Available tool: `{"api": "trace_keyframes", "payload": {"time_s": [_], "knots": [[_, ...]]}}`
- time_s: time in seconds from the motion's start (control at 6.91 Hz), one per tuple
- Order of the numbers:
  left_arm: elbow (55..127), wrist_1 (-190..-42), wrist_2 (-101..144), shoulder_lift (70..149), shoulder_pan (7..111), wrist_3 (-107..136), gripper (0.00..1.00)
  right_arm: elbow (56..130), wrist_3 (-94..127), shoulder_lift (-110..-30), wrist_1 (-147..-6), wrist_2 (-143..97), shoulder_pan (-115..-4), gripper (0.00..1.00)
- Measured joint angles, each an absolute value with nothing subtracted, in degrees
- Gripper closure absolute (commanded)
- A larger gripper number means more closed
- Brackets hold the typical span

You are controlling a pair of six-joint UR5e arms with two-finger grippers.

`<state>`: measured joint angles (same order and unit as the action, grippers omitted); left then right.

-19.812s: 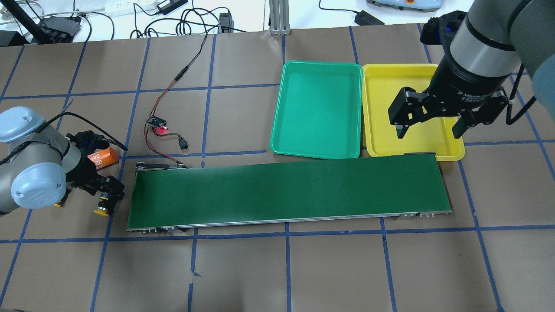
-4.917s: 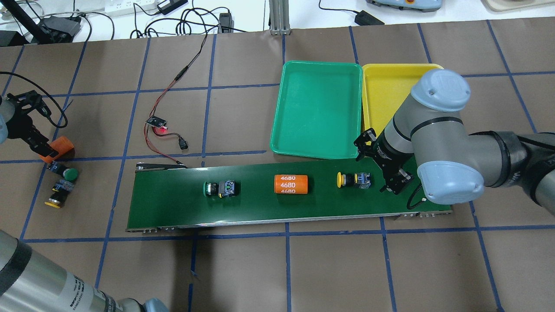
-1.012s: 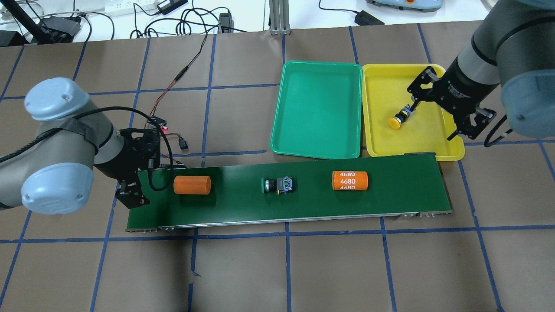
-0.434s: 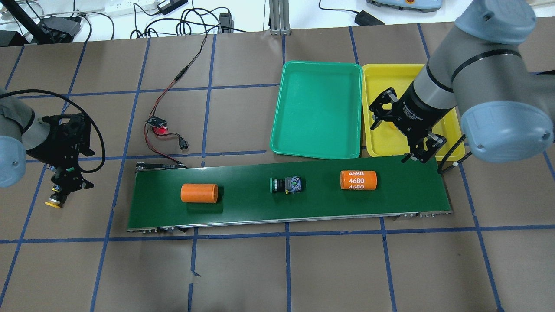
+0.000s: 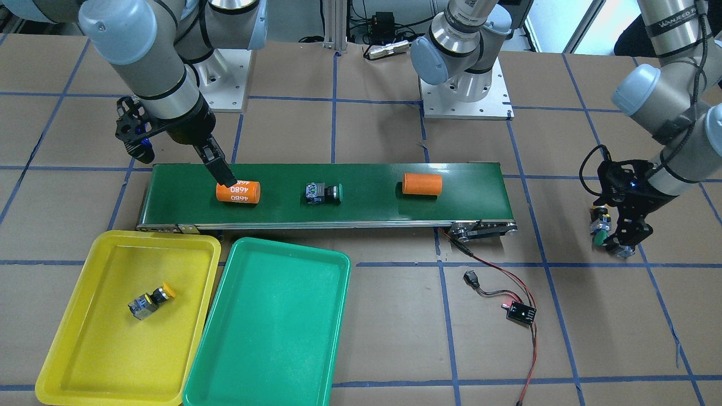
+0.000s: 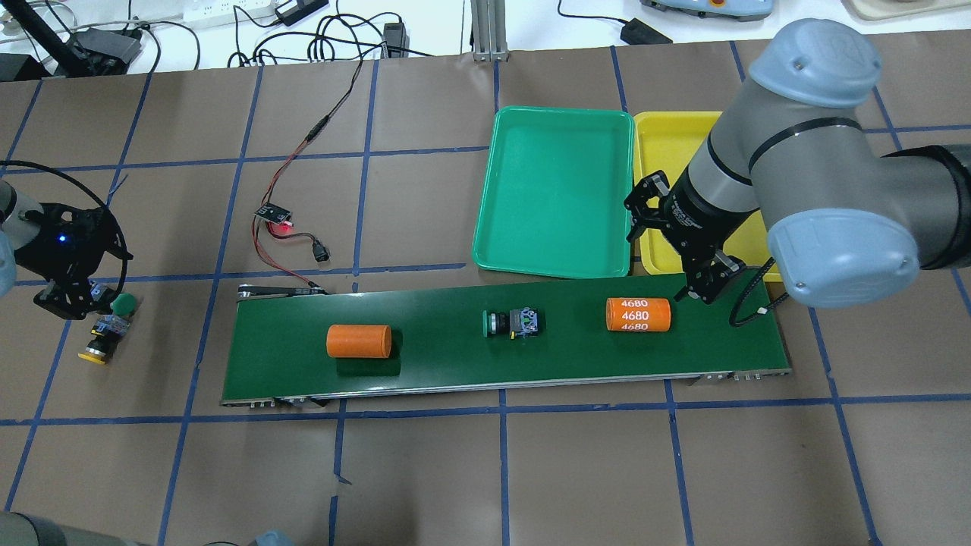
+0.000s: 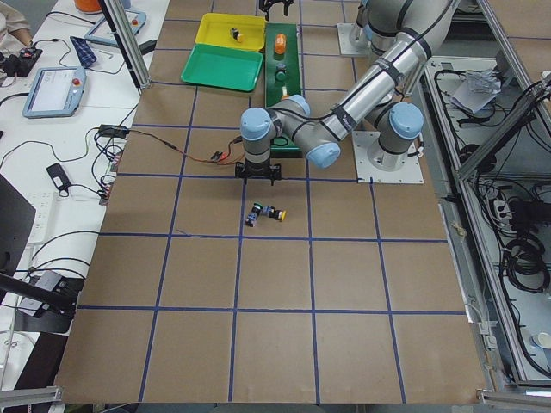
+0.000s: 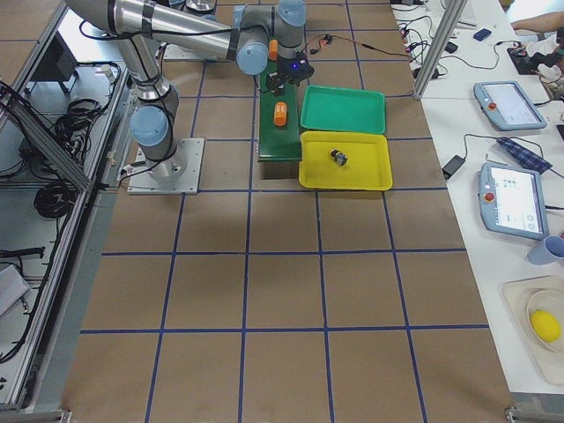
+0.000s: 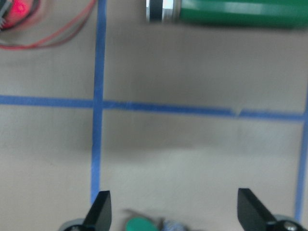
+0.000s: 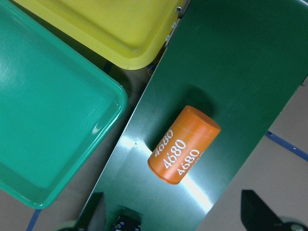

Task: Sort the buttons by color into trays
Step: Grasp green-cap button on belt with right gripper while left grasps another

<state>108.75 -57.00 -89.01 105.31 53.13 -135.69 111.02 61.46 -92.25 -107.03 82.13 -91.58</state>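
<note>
Done with the first one: left the yellow-capped button (image 5: pixel 151 300) lying on its side in the yellow tray (image 5: pixel 84 349), clear of the walls. Pulled the right gripper (image 10: pixel 172 202) off that tray within the last second and brought it back to the tray-side edge of the conveyor belt (image 6: pixel 455 364), fingers spread wide and holding nothing. Meanwhile carried everything on the belt a little further toward the trays: the orange cylinder marked 4680 (image 6: pixel 638 315) out in front, then the green-capped button (image 6: pixel 513 322), then a plain orange cylinder (image 6: pixel 359 341) freshly set down at the tail. Judged one of four sorted, with nothing yet in the green tray (image 6: pixel 554 189).

Found the green-capped button on the belt's midline, on its side, well short of the right gripper, with the 4680 cylinder between the two and just beside the nearer finger. Probably needed to let that cylinder ride past before any grab.

Sent the left gripper (image 9: pixel 172 202) back from the belt's start to the stock on the table beside it. Kept it spread too, straddling a second green-capped button (image 9: pixel 139 225) low between the fingers, not pinched yet. Spotted a second yellow-capped button (image 6: pixel 95 350) just beside that one.
</note>
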Motion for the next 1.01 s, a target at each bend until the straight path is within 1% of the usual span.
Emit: {"api": "trace_keyframes", "payload": {"time_s": [0.29, 0.58, 0.72, 1.01], "knots": [[105.46, -52.04, -89.51, 111.83, 52.23, -150.15, 0.06, 113.92, 65.48, -91.20, -112.19, 82.78, -94.61, 0.00], [104.65, -48.61, -89.64, 115.89, 49.94, -154.50, 0.06, 116.83, 69.49, -88.35, -120.67, 82.85, -97.43, 0.00], [104.51, -48.19, -89.87, 116.92, 49.30, -154.75, 0.24, 117.13, 71.95, -87.13, -122.24, 82.84, -98.83, 0.00], [104.47, -47.95, -90.20, 117.99, 48.96, -154.94, 1.00, 117.43, 75.32, -85.33, -123.01, 82.86, -100.47, 0.00]]}}
